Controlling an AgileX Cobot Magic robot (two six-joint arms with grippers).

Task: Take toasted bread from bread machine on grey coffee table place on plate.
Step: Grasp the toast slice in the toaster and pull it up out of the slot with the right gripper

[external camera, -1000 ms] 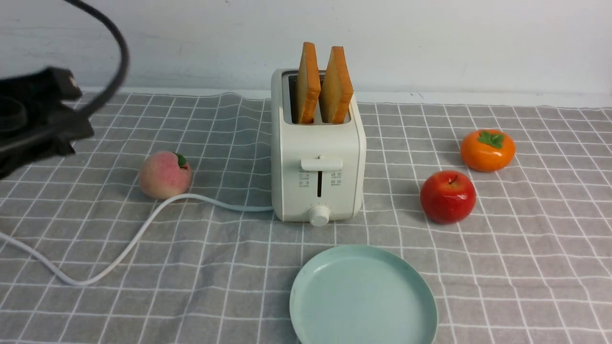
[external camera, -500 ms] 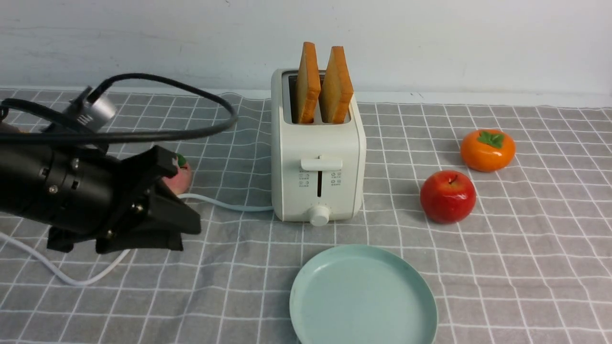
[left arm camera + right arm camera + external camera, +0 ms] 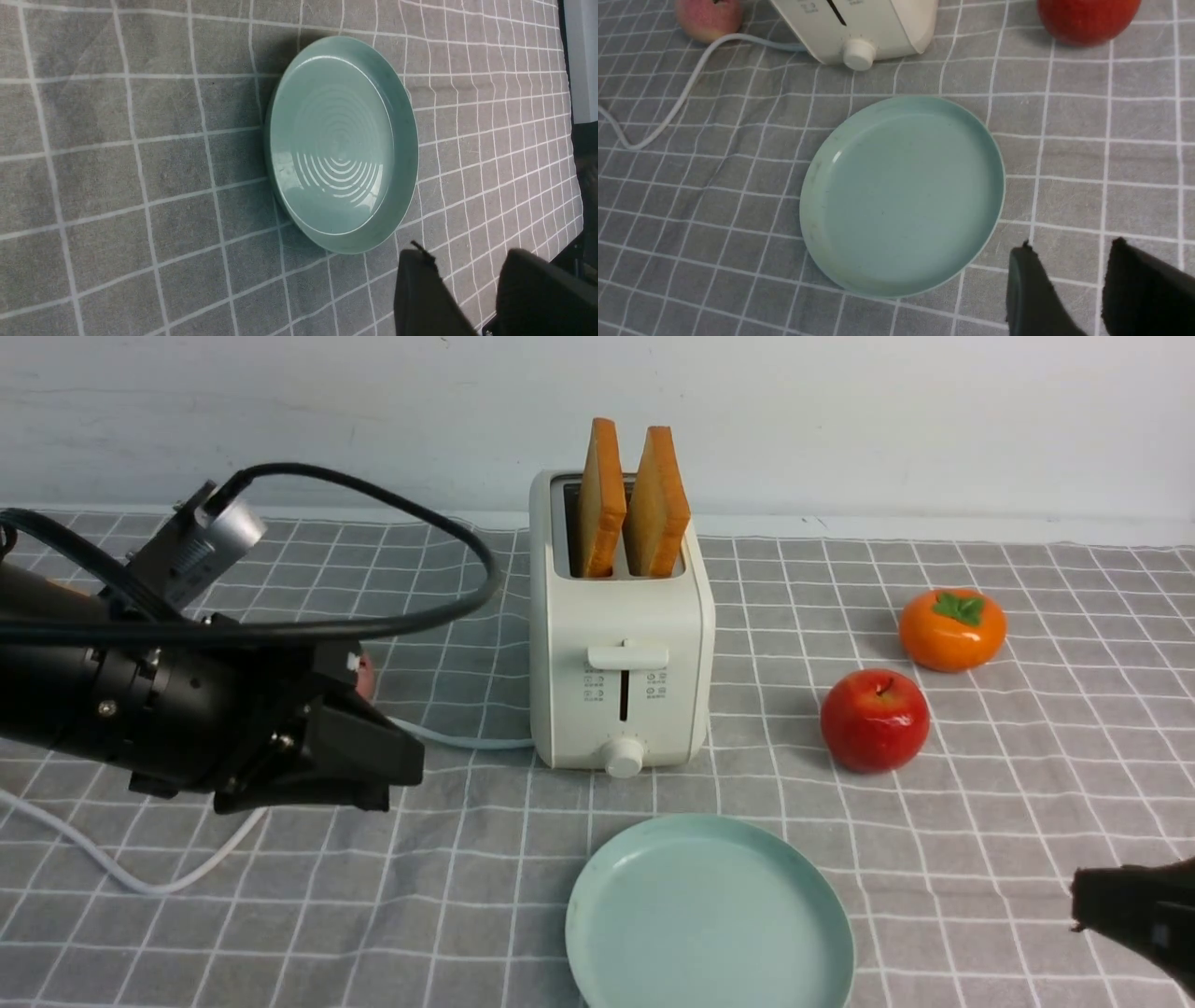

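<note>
Two slices of toasted bread (image 3: 597, 499) (image 3: 658, 504) stand upright in the slots of the cream-white bread machine (image 3: 621, 663) at the middle of the grey coffee table (image 3: 1027, 803). The mint-green plate (image 3: 709, 915) lies empty in front of it, and also shows in the left wrist view (image 3: 341, 140) and the right wrist view (image 3: 901, 196). My left gripper (image 3: 415, 770) hovers left of the toaster, open and empty (image 3: 462, 254). My right gripper (image 3: 1074, 901) is at the lower right, open and empty (image 3: 1071, 245), well to the right of the plate and high above the table.
A peach (image 3: 364, 677) sits left of the toaster, mostly hidden by my left arm. A red apple (image 3: 875, 721) and an orange persimmon (image 3: 952, 628) sit to the right. The white power cord (image 3: 121, 873) loops across the left of the cloth. A wall stands behind.
My left arm has swung in from the left edge toward the toaster and now covers the peach. My right gripper has come into the front view at the lower right.
</note>
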